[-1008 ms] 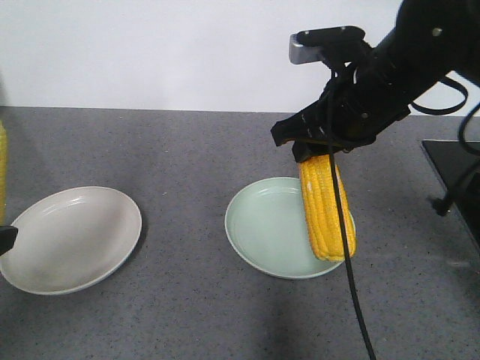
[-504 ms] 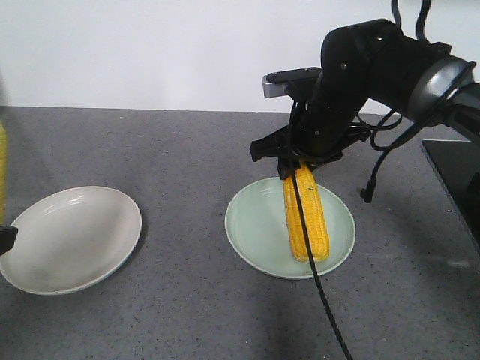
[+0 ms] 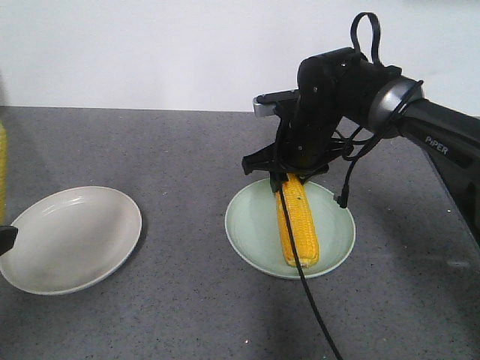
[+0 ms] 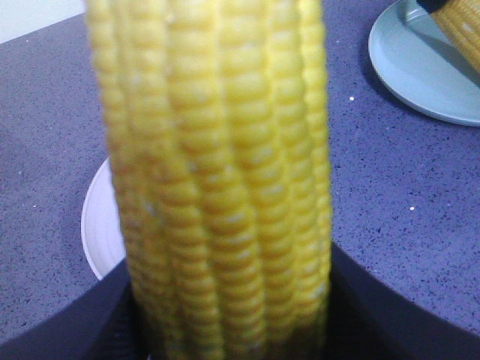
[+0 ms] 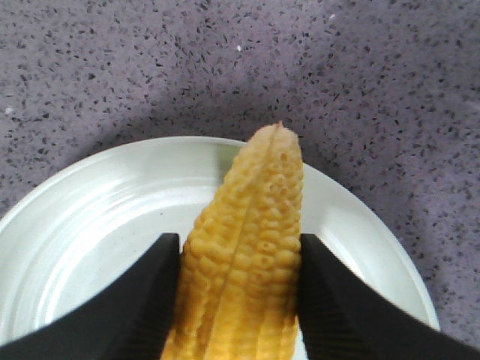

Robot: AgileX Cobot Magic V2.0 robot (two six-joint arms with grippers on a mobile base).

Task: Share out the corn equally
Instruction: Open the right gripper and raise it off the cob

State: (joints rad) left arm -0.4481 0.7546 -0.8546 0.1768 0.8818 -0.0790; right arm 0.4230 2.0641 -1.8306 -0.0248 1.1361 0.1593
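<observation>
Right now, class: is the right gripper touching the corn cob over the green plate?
Touching. The right wrist view shows both black fingers pressed against the sides of the corn cob, with no gap, above the green plate.

White plate point(image 3: 71, 238), green plate point(image 3: 251, 225), countertop point(image 3: 187, 157)

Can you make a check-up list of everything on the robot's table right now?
Surface: grey speckled counter, looks clean.
Job's things: one corn cob lying in the green plate; a second cob held above the white plate, which holds nothing.
Clutter: nothing seen.
Grippers: right pincer closed on the cob in the green plate; left pincer gripping the second cob.
Cables: a black cable hangs from the right arm across the green plate and corn.
Surroundings: white wall behind.
</observation>
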